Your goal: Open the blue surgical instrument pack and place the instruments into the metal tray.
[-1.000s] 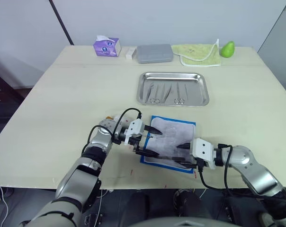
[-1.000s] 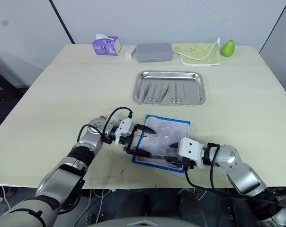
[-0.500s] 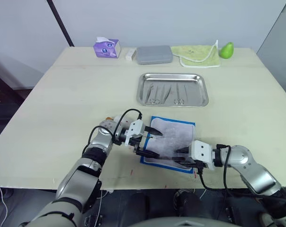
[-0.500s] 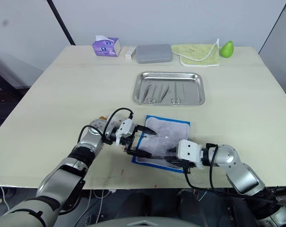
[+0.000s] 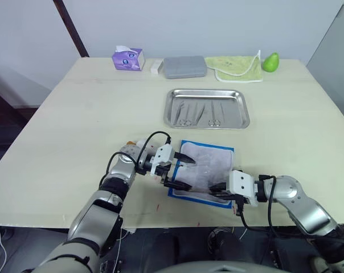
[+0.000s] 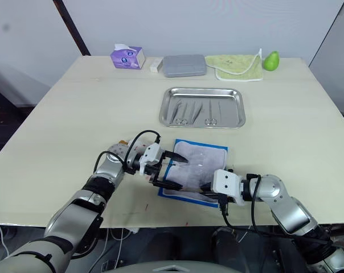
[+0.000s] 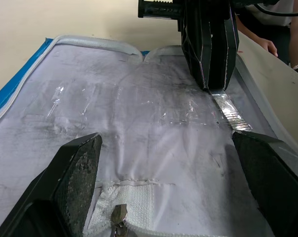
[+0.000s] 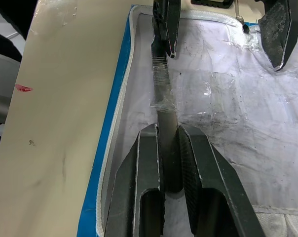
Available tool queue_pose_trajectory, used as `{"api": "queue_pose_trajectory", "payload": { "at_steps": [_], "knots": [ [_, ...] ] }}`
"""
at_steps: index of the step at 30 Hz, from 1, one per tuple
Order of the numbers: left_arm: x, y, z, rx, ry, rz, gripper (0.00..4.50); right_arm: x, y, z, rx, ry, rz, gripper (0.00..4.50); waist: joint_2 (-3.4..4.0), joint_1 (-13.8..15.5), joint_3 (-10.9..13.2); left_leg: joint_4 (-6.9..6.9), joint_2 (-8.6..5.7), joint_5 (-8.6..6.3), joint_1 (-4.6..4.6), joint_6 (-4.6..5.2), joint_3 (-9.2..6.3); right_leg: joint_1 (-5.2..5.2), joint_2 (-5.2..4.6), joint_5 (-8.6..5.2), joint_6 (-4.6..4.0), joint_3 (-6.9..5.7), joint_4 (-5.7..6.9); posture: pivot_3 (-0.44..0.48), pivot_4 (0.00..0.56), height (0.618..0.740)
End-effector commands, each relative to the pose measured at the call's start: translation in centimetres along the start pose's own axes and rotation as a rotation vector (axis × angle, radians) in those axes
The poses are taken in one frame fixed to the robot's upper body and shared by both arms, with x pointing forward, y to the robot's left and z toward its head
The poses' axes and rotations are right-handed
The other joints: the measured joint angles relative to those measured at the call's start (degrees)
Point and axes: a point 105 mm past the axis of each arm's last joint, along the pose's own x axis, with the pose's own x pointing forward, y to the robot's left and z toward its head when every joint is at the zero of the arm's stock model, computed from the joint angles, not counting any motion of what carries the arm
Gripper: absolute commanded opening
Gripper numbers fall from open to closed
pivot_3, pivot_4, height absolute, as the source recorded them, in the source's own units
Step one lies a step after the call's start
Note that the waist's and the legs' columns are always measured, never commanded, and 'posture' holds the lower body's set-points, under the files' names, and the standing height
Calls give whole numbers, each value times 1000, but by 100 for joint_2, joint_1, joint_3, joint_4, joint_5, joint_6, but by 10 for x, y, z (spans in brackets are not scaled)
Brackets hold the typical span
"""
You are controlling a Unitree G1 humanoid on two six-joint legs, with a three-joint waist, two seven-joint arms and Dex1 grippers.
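The blue surgical instrument pack lies unfolded near the table's front edge, pale lining up. My left gripper stands open over its left edge, one finger on each side of the zipper end. My right gripper is shut on a thin flat silver instrument that lies on the lining along the pack's front edge, partly under a clear strap. The metal tray sits behind the pack and holds several silver instruments.
Along the table's back edge stand a purple tissue box, a small white block, a grey case, a green cloth and a green pear. A person's hand shows beyond the table's front edge.
My right gripper's fingers, apart a second ago, have come together on the silver instrument at the pack's front edge. The left gripper has stayed put. The head view shifted slightly.
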Motion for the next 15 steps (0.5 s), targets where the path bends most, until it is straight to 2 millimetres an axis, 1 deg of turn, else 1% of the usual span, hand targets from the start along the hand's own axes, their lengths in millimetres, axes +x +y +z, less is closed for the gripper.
{"api": "queue_pose_trajectory", "payload": {
  "at_steps": [1, 4, 10, 15],
  "knots": [
    [9, -15, -13, -53, 19, -73, 4500, -4, 1, -23, 90, 126, -15, 22, 2, 1, 1, 0, 0, 0, 0, 0, 0, 0, -1, 0, 0, 0, 0, 0, 150, 736],
    [9, -15, -14, -54, 21, -75, 4500, -7, -3, -11, 69, 122, -28, 22, 10, 5, 8, -1, 1, 0, -2, 0, 0, -2, -2, 0, 0, -1, -2, 0, 150, 736],
    [11, -15, -14, -54, 20, -80, 4500, -12, -5, 4, 46, 129, -32, 22, 24, 25, 19, -1, -3, 0, -11, 0, 6, -8, -12, -2, 4, 0, -7, 0, 150, 736],
    [12, -15, -13, -54, 20, -81, 4500, -18, -7, 9, 24, 159, -37, 22, 31, 48, 25, 0, -6, 0, -23, 0, 8, -17, -18, -4, 8, 2, -9, 0, 150, 736]
  ]
}}
